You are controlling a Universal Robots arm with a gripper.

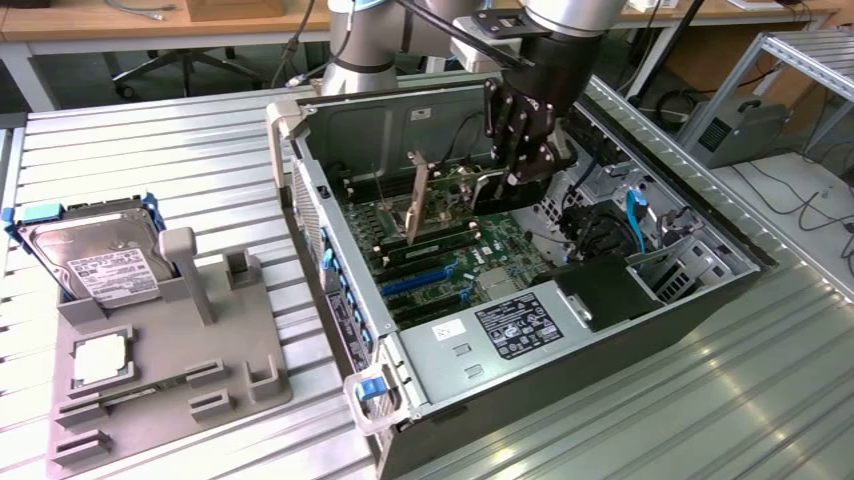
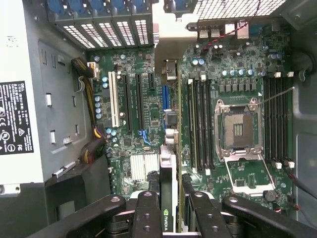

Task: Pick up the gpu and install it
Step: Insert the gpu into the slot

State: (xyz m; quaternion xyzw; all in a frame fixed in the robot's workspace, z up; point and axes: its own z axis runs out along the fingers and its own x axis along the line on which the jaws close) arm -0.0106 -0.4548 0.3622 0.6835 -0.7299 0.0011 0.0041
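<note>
Gpu (image 2: 167,173) stands edge-on over the motherboard (image 2: 247,178), along its long slots; can't tell if it is seated. End effector (image 1: 521,172) narrowed, clamping its upper edge. I judge it light, stiff and fragile: hold the board edges, never the components.

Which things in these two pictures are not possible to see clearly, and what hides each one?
- The gpu, its lower edge and slot: in the wrist view the card is seen edge-on and hides them itself.
- The hard drive label text: too small to read in the exterior view.
- The robot arm: cut off by the top edge of the exterior view.
- The power supply label: cut by the picture's edge in the wrist view.
</note>
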